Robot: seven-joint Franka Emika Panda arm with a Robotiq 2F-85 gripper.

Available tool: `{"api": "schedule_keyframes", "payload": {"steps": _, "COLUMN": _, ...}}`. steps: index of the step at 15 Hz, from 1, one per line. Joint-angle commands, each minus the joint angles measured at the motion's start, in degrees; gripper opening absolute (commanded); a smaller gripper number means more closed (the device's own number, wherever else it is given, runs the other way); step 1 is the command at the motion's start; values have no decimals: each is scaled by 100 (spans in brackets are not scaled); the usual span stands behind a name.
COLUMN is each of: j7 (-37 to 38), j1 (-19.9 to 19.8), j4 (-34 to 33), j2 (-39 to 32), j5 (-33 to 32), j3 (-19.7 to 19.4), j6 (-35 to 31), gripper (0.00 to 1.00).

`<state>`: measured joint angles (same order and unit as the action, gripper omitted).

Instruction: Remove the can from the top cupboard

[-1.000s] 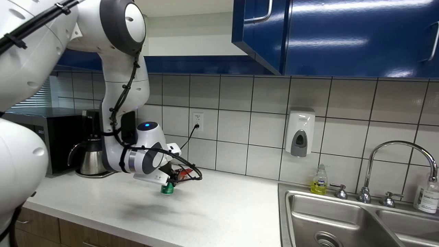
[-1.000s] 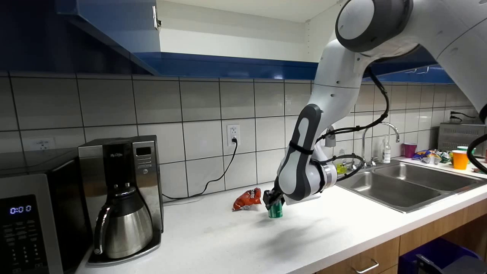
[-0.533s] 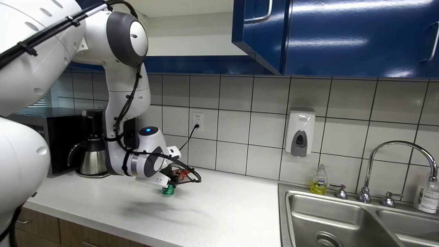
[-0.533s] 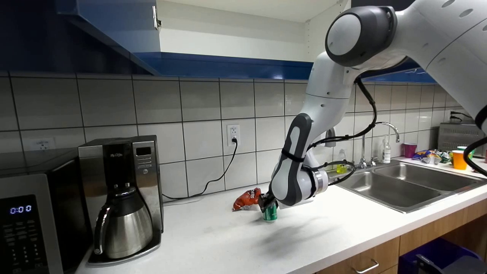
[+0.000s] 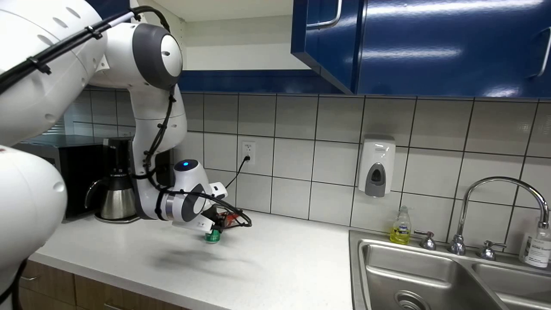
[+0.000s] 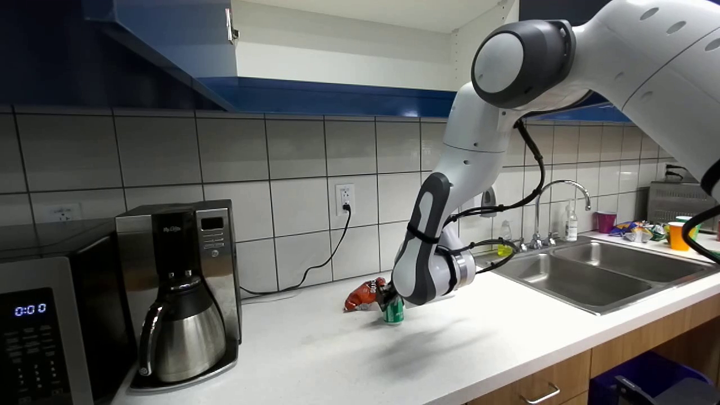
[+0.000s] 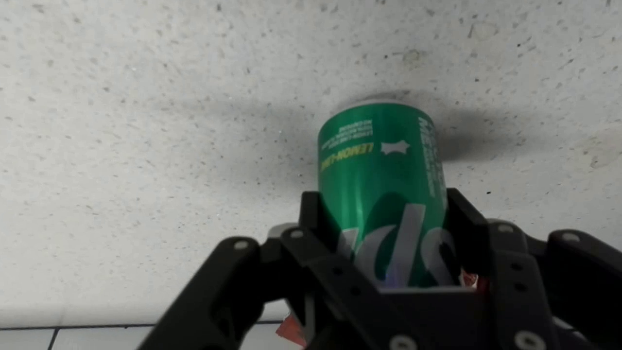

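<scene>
Wrist view: gripper point(image 7: 384, 206) closed around the can point(image 6: 394, 311), edging toward nine o'clock in an exterior view (removed, seemingly).

Speckled counter point(image 7: 146, 170), coffee maker point(image 6: 177, 247), packet point(image 6: 361, 295) (red)

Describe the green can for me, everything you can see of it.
The can is a small, glossy green cylinder, metal by its look, with large pale lettering, a small white mark, yellow lemon-lime print and a thin pale rim at its base. No dent shows. The black gripper pinches it from two opposite sides and hides its top. It looks roughly upright, on or just above the counter, near a red bag.
</scene>
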<state>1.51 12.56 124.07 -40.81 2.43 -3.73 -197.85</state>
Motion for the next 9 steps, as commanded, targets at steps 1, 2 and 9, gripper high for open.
{"api": "schedule_keyframes", "payload": {"steps": 1, "j7": -87, "j1": 208, "j4": -159, "j2": -87, "j5": 204, "j3": -138, "j6": 0, "gripper": 38}}
{"api": "schedule_keyframes", "payload": {"steps": 2, "j7": -91, "j1": 240, "j4": -171, "j2": -104, "j5": 215, "j3": -157, "j6": 0, "gripper": 38}}
{"api": "schedule_keyframes", "payload": {"steps": 9, "j7": -81, "j1": 318, "j4": -83, "j2": -120, "j5": 252, "j3": -203, "j6": 0, "gripper": 98}}
